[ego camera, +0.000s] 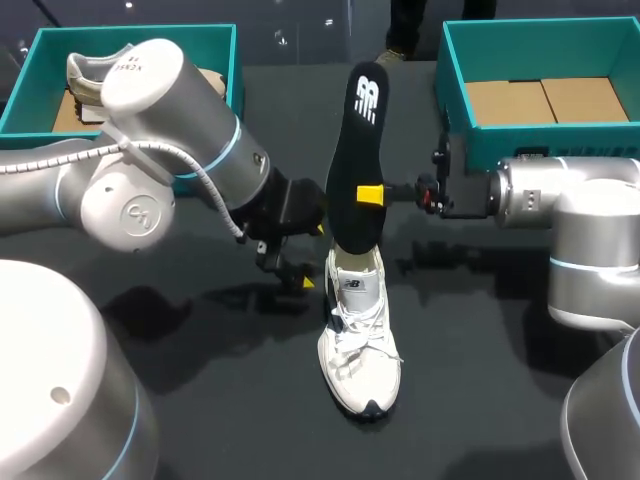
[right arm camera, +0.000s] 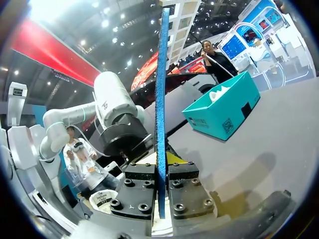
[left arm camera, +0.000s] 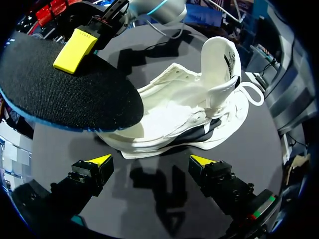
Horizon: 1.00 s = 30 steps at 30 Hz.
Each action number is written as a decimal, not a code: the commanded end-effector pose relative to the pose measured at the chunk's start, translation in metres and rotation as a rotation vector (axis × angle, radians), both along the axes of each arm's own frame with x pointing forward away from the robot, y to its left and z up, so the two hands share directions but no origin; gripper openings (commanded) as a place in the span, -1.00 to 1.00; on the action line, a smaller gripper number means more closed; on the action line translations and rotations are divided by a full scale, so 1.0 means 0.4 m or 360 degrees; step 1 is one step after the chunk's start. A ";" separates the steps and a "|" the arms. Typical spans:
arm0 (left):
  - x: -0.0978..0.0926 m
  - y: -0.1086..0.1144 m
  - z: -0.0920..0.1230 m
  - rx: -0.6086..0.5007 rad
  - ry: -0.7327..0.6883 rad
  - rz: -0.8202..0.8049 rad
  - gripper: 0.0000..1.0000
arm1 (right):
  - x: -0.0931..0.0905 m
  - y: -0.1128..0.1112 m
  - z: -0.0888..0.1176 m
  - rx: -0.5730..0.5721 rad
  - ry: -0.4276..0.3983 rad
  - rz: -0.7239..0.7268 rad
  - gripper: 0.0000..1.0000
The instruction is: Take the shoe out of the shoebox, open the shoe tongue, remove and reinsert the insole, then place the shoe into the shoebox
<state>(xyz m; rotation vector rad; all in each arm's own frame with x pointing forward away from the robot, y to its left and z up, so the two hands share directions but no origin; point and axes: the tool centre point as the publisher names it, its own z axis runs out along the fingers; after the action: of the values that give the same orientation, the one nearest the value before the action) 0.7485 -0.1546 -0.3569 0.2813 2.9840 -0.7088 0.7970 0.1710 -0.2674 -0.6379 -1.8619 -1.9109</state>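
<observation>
One insole (ego camera: 362, 160) upright over shoe (ego camera: 360, 345), right hand (ego camera: 370, 194) pinching; left hand (left arm camera: 152, 160) spread.

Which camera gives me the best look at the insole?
Head view: the insole stands upright, nearly its full length showing, pinched by the right claw. The left wrist view shows only one end's dark face; the right wrist view only its blue edge.

Two shoeboxes (ego camera: 40, 42) (ego camera: 456, 95), two shoes (ego camera: 360, 345) (ego camera: 88, 75), one insole (ego camera: 362, 165), two claws (left arm camera: 150, 160) (right arm camera: 160, 167).
</observation>
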 end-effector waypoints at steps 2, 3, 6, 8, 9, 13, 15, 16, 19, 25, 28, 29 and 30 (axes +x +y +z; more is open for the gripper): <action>0.002 -0.007 -0.008 0.0002 0.0008 -0.0009 1.00 | -0.004 0.002 -0.007 0.0011 -0.0011 -0.0015 -1.00; 0.002 -0.008 -0.008 0.0002 0.0009 -0.0009 1.00 | -0.004 0.002 -0.007 0.0012 -0.0014 -0.0017 -1.00; 0.004 -0.012 -0.007 0.0000 0.0010 -0.0007 1.00 | -0.003 0.000 -0.008 0.0014 -0.0022 -0.0022 -1.00; 0.005 -0.014 -0.007 0.0000 0.0017 -0.0003 1.00 | -0.003 -0.002 -0.009 0.0012 -0.0029 -0.0023 -1.00; 0.006 -0.015 -0.008 0.0000 0.0026 -0.0005 1.00 | -0.003 -0.002 -0.009 0.0011 -0.0032 -0.0024 -1.00; 0.006 -0.015 -0.008 0.0000 0.0026 -0.0005 1.00 | -0.004 -0.006 -0.012 0.0009 -0.0067 -0.0017 -1.00; 0.006 -0.015 -0.008 0.0000 0.0026 -0.0005 1.00 | -0.005 -0.006 -0.013 0.0011 -0.0080 -0.0015 -1.00; 0.006 -0.015 -0.008 0.0000 0.0026 -0.0005 1.00 | -0.005 -0.006 -0.014 0.0013 -0.0085 -0.0013 -1.00; 0.006 -0.015 -0.008 0.0000 0.0026 -0.0005 1.00 | -0.006 -0.004 -0.014 0.0008 -0.0112 0.0004 -1.00; 0.006 -0.015 -0.008 0.0000 0.0026 -0.0005 1.00 | -0.004 0.002 -0.014 -0.0008 -0.0176 0.0042 -1.00; 0.006 -0.015 -0.008 0.0000 0.0026 -0.0005 1.00 | -0.001 0.004 -0.017 -0.0005 -0.0197 0.0054 -1.00; 0.006 -0.015 -0.008 0.0000 0.0026 -0.0005 1.00 | 0.000 0.004 -0.018 -0.0002 -0.0201 0.0058 -1.00; 0.006 -0.015 -0.008 0.0000 0.0026 -0.0005 1.00 | 0.001 0.005 -0.019 0.0000 -0.0206 0.0061 -1.00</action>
<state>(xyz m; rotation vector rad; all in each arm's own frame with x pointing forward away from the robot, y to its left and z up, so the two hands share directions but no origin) 0.7505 -0.1595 -0.3595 0.2805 2.9982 -0.7196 0.7937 0.1713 -0.2714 -0.4970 -1.9428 -1.9697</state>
